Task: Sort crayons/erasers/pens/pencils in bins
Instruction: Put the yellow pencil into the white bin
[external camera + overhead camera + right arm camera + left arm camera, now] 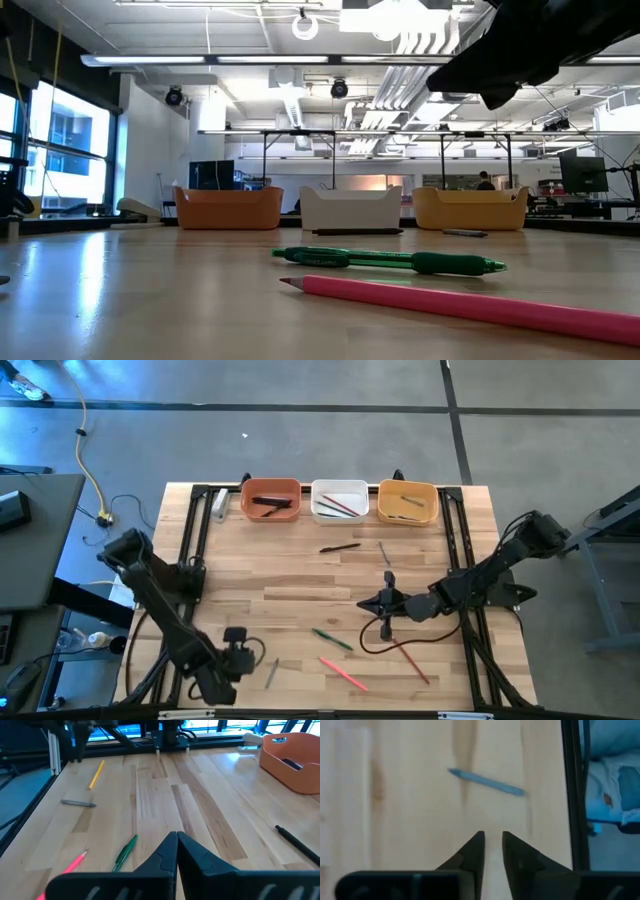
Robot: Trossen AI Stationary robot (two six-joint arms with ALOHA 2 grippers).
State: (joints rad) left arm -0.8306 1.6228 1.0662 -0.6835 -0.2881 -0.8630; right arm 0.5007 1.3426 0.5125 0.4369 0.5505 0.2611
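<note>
Three bins stand in a row at the table's far edge: terracotta-orange [270, 500], white [340, 500] and yellow-orange [407, 502], each with a few sticks inside. Loose sticks lie flat on the table: a black one [340, 547], a grey one [384, 552], a green pen [332, 639], a pink pencil [343, 673], a red one [415, 663] and a grey one [272, 672]. My left gripper [492, 851] is narrowly open and empty, near the front left, just short of the grey stick [485, 782]. My right gripper [176, 840] is shut and empty above the table's middle right.
A red cable [385, 645] loops above the table from my right wrist. Black frame rails [195, 530] run along both sides. A yellow stick [96, 774] lies near the left rail. In the low view the green pen [390, 262] and pink pencil [470, 305] lie close.
</note>
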